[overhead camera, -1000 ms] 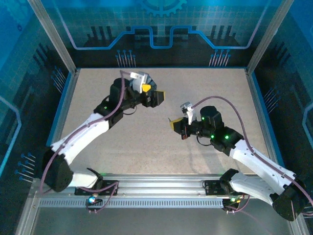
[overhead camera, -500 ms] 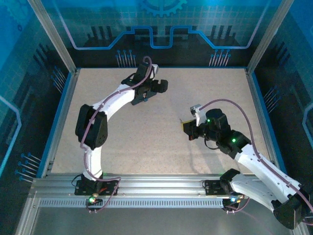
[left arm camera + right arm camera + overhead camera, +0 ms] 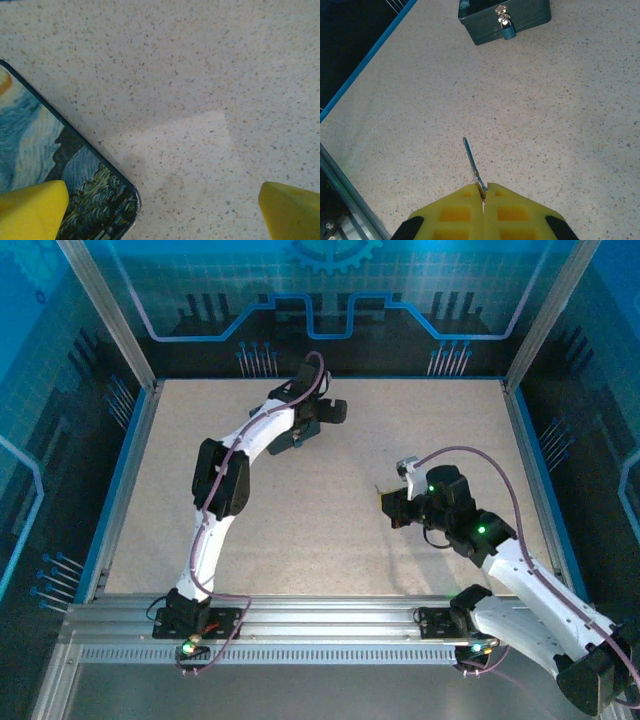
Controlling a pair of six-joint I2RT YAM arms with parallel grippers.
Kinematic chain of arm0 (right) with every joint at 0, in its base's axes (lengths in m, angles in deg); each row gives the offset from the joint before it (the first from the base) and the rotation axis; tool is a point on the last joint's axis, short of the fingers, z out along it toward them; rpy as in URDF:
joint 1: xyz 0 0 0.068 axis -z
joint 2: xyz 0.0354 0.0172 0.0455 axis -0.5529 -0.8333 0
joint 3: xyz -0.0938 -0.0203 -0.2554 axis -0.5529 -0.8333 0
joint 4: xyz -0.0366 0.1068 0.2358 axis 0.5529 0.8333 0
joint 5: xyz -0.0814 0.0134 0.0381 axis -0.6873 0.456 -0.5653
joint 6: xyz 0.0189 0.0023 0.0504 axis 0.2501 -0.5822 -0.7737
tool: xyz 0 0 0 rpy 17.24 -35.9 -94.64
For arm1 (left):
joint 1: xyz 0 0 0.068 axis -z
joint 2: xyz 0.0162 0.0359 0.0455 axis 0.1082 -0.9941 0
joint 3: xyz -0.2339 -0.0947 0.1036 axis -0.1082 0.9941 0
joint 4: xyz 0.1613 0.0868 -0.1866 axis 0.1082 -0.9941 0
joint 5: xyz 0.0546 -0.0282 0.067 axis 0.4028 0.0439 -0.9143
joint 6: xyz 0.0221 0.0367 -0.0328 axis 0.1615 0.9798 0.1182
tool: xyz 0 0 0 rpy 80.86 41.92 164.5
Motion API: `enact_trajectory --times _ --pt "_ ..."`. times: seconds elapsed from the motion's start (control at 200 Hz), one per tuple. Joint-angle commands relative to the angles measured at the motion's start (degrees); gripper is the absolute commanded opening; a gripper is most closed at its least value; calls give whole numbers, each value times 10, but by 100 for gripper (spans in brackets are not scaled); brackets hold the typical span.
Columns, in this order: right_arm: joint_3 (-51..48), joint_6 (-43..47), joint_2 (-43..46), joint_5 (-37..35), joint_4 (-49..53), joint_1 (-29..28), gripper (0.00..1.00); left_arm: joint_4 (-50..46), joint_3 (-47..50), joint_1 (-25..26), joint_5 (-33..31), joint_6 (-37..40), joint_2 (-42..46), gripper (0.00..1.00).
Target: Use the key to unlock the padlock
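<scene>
Though from overhead the small things are too tiny to make out, the right wrist camera makes it plain: the right gripper (image 3: 483,192) is pinched tight on the key (image 3: 471,161). Its thin blade juts out from the fingertips above the speckled table (image 3: 570,125), its long axis aimed a little left of the padlock (image 3: 507,31), which hangs well apart on the front of the dark box (image 3: 530,12). By the box's painted lid, the left gripper (image 3: 160,212) gapes wide, holding nothing.
</scene>
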Motion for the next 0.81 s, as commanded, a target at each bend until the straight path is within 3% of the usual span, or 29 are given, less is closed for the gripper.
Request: enact_trajectory --times 0.0,0.29,0.8 --pt "-7 -8 11 7 13 8 0 -42 -24 -3 -11 14 -17 99" --pt "2 -7 11 1 31 15 0 -61 13 2 9 21 -9 99" --pt "-1 -15 41 33 77 82 0 48 277 35 22 8 151 99"
